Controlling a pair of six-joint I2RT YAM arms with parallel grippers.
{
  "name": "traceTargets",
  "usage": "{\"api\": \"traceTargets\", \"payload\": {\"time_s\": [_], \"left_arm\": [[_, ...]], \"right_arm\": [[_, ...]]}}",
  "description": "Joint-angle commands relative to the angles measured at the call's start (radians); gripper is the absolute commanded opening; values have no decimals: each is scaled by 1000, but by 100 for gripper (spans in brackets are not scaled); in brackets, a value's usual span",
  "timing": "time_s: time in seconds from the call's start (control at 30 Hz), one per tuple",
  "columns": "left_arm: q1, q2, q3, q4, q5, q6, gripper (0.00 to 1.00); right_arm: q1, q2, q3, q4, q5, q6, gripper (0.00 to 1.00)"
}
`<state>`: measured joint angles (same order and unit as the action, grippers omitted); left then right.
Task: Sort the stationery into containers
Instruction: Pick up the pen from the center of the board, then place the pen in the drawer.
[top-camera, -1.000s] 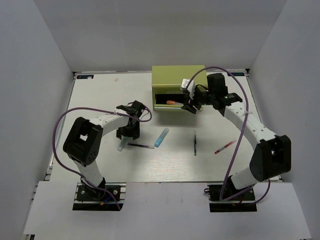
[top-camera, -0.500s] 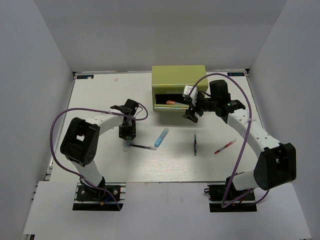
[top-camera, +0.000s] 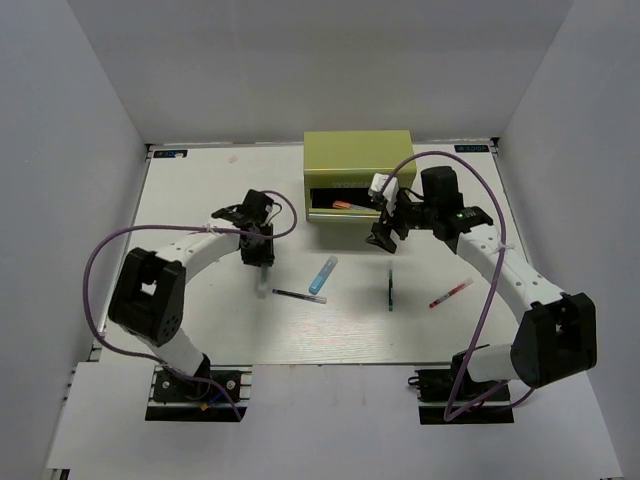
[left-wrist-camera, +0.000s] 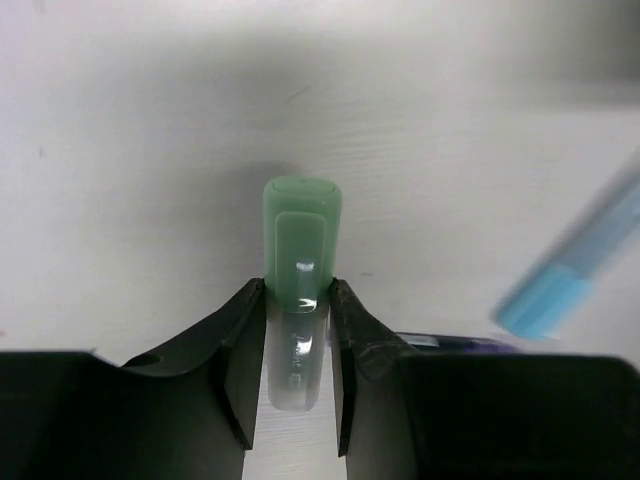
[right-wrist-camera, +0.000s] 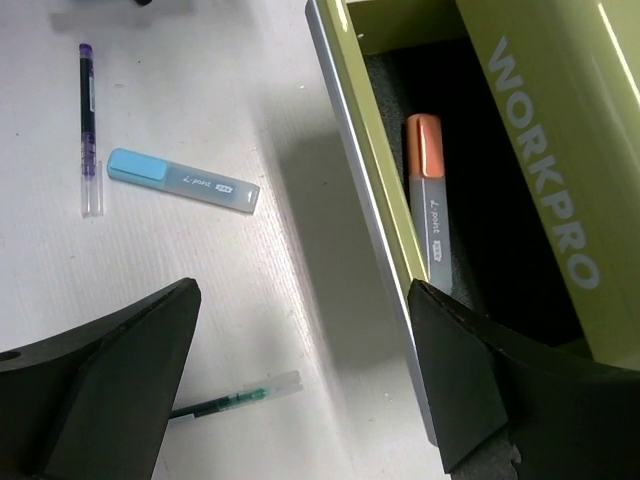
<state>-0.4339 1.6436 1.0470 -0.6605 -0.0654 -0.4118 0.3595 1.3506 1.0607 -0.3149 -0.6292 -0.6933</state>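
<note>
Pinched now: stubby light-green marker (left-wrist-camera: 300, 240), clamped between the left fingers (left-wrist-camera: 245, 345). A second ago, loose on the white surface (top-camera: 200, 190) with those fingers spread wide above it. Closed in on the clear barrel from both sides, green cap poking out beyond the tips. Hard to tell whether lifted or touching down. Thin black pen (top-camera: 297, 295) just beside, light-blue marker (top-camera: 322, 274) a little further right, only the pen shifted, slightly to the right. Left arm reaching forward from its base, elbow out to the left, forearm swung in to the right, wrist pointing down at the surface, a touch further from the base than before.

Over on the right: orange marker (right-wrist-camera: 424, 165) lying inside the open drawer (right-wrist-camera: 360, 130) of the olive-green metal chest (top-camera: 358, 155), well clear of the right fingers (right-wrist-camera: 470, 375). Spread wide, holding nothing, backed off from the drawer mouth since a second ago. Right arm arched up and in toward the chest, wrist tilted down at the drawer front. Dark-green pen (top-camera: 390, 288) and red pen (top-camera: 450, 293) unmoved on the surface, nearer the bases.
</note>
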Motion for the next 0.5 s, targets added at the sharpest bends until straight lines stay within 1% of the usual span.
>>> {"api": "traceTargets", "payload": {"time_s": [0.0,0.03,0.07,0.1,0.13,0.17,0.2,0.23,0.3,0.33,0.37,0.43,0.47], "left_arm": [[-8,-143,81,120,152,80,24],[-17,-177,93,178,195,117,21],[-17,-194,93,212,241,134,19],[-17,-212,93,252,331,151,18],[-17,-232,72,336,369,168,18],[-17,-255,61,381,428,201,18],[-26,-295,50,427,456,220,18],[-26,-309,41,496,479,240,16],[-26,-320,56,538,536,326,16],[-26,-320,70,548,549,352,16],[-26,-303,86,558,584,411,16],[-26,-263,123,584,624,468,16],[-26,-248,134,625,642,493,16]], "right_arm": [[-8,-28,-19,29,-4,40,90],[-7,-42,-42,46,-4,52,85],[-11,-47,-48,56,-6,52,82],[-5,-51,-57,63,-7,55,79],[-10,-54,-62,71,-12,54,72],[-14,-53,-64,68,-13,60,66],[-13,-54,-62,69,-20,61,60],[-14,-59,-61,68,-23,63,43],[-19,-70,-64,68,-35,61,27],[-21,-73,-67,68,-35,60,15],[-25,-79,-68,68,-40,60,10],[-27,-84,-68,68,-41,60,0],[-30,-91,-70,71,-38,64,0]]}}
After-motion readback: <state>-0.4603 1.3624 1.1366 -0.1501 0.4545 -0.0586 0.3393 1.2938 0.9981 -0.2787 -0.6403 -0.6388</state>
